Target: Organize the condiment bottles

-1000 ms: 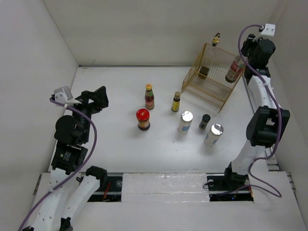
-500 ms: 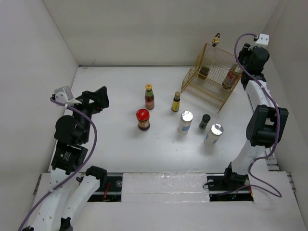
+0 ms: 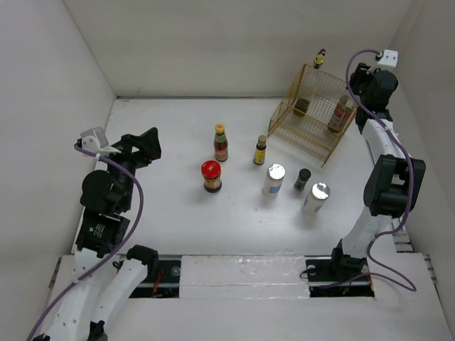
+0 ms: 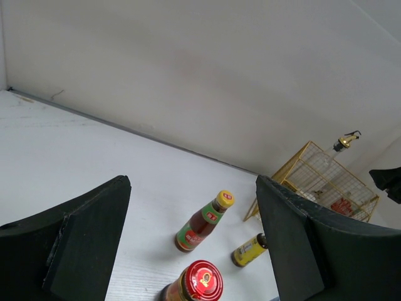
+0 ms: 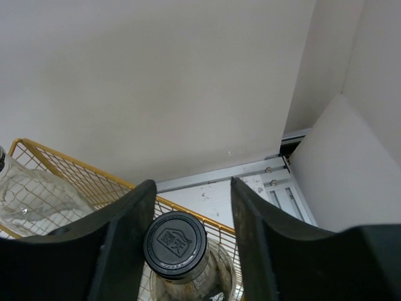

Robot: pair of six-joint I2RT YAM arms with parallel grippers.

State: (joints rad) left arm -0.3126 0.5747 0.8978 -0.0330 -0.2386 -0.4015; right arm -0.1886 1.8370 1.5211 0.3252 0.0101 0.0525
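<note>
Lowering the black-capped bottle [image 5: 175, 241] straight until it stood on the wire floor seemed wisest, with the right jaws, now opening around it below the cap, parting only then. It sat at the 3 o'clock end of the gold basket [image 3: 307, 131], at 1 o'clock on the table [image 3: 163, 128]. The left jaws gaped wide (idle). Only the top and left wrist views showed the red-lidded jar [image 3: 211, 175] outside; only the right wrist view showed the cap's embossed mark.

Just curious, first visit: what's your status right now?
Left end effector open, empty. Right end effector opening around black-capped bottle at gold basket. Six bottles stand on table. Nothing in the way.
</note>
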